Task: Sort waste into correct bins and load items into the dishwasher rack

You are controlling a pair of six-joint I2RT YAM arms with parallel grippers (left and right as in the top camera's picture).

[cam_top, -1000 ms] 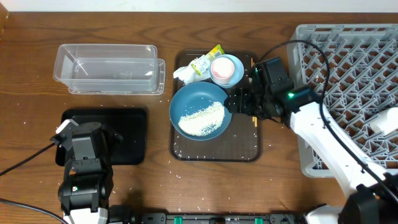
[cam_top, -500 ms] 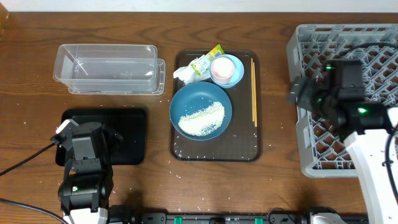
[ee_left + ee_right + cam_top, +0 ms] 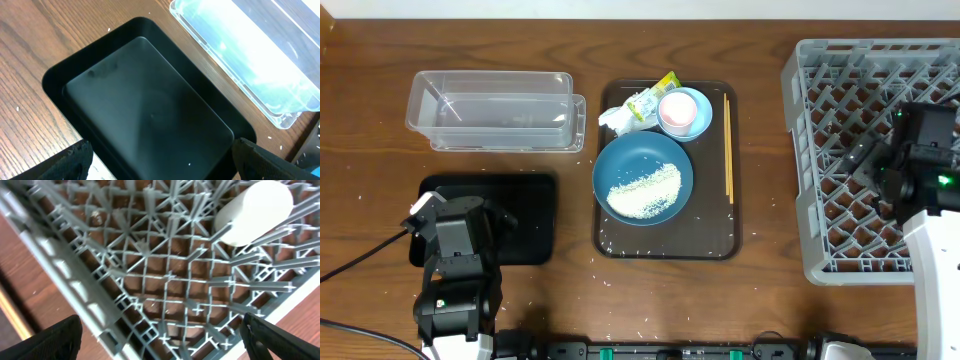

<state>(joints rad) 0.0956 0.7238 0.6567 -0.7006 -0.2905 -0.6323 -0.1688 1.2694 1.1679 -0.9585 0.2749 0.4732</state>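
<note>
Right wrist: my right gripper (image 3: 160, 342) hangs over the rack (image 3: 165, 275), fingers spread, empty; a white cup (image 3: 255, 212) lies in it. My left gripper (image 3: 160, 160) is spread too, above the black tray (image 3: 55, 75).

The right claw (image 3: 162, 342) has left the brown tray (image 3: 665, 245) and swung right, and now hangs over the dishwasher rack (image 3: 820, 100) near the white cup (image 3: 255, 212). The chopsticks (image 3: 728, 145) it partly covered now lie in full view on the tray.

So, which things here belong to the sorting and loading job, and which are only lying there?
Job: rice, wrapper, dark-blue dish, light-blue bowl, chopsticks, white cup, grey rack, clear tub, black tray.
Only lying there: brown serving tray, on the wooden table.
</note>
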